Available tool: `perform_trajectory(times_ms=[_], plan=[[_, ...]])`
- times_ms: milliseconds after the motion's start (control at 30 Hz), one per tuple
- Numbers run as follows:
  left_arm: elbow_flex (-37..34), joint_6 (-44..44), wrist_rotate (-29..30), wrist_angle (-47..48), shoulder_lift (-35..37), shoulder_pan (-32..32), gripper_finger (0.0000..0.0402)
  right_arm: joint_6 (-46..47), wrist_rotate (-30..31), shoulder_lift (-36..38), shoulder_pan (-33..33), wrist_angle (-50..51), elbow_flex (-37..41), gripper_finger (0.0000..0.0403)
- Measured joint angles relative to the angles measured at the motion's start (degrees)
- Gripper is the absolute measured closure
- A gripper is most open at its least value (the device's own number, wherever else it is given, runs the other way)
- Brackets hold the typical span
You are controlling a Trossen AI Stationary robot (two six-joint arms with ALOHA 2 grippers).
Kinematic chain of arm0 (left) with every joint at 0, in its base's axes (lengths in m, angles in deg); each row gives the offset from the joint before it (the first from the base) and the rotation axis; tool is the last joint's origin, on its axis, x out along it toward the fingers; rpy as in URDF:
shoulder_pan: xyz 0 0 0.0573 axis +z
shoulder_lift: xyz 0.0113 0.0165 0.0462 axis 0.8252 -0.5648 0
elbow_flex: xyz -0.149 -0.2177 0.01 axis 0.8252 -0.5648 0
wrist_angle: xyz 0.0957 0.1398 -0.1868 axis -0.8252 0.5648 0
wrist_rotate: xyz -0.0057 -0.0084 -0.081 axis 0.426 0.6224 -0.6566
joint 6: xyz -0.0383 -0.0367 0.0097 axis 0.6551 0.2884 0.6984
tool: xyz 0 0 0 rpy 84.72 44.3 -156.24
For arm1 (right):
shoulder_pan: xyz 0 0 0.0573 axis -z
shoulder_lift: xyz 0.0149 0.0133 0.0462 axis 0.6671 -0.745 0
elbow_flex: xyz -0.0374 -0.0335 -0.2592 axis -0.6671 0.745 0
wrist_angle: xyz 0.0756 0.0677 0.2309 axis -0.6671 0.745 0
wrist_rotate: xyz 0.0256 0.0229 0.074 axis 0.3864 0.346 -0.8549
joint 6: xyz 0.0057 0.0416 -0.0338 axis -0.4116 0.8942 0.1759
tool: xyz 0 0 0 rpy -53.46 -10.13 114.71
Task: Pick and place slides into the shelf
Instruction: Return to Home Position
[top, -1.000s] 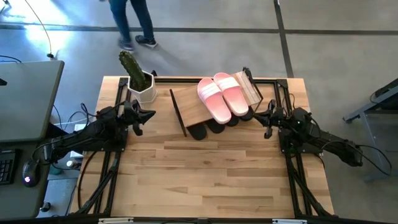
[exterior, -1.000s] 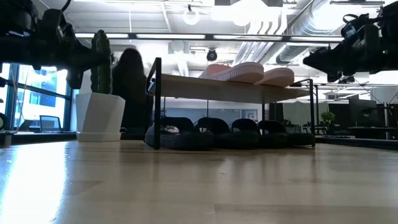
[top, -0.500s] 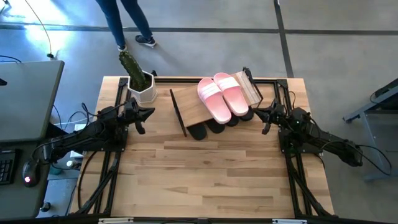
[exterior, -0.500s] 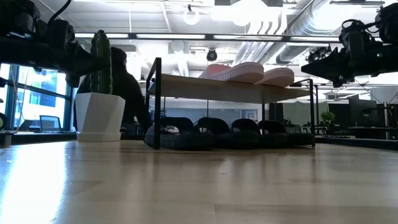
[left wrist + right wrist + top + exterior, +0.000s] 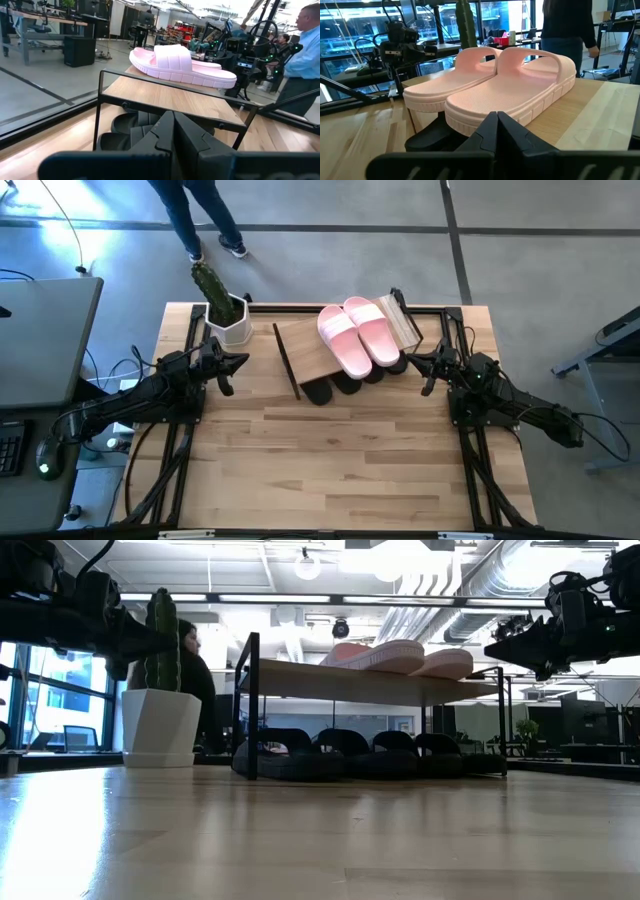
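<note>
The shelf [image 5: 310,355] stands at the table's far middle, with a light plank top [image 5: 370,682] on a black frame. A pale pink pair of slides [image 5: 358,335] lies on the plank. Black slides [image 5: 360,755] sit in a row on the table under it. My left gripper [image 5: 243,361] hangs shut and level to the left of the shelf, pointing at it, its fingertips [image 5: 173,116] together. My right gripper [image 5: 412,360] hangs shut and level to the right of the shelf, pointing at the pink slides [image 5: 520,85].
A cactus in a white pot [image 5: 225,310] stands at the far left corner, close to my left gripper. A person [image 5: 200,215] walks on the floor beyond the far edge. The near half of the wooden tabletop [image 5: 330,470] is bare wood.
Both grippers have stayed where they were, shut, and each wrist has turned a little; the right one now points more squarely at the shelf. The person beyond the far edge has walked toward the left, passing behind the cactus in the low view.
</note>
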Motion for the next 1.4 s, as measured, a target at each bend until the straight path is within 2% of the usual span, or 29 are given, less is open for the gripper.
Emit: perform_trajectory(times_ms=[1400], plan=[[0.0, 0.0, 0.0, 0.0, 0.0, 0.0, 0.0401, 0.0, 0.0, 0.0, 0.0, 0.1, 0.0, 0.0402]])
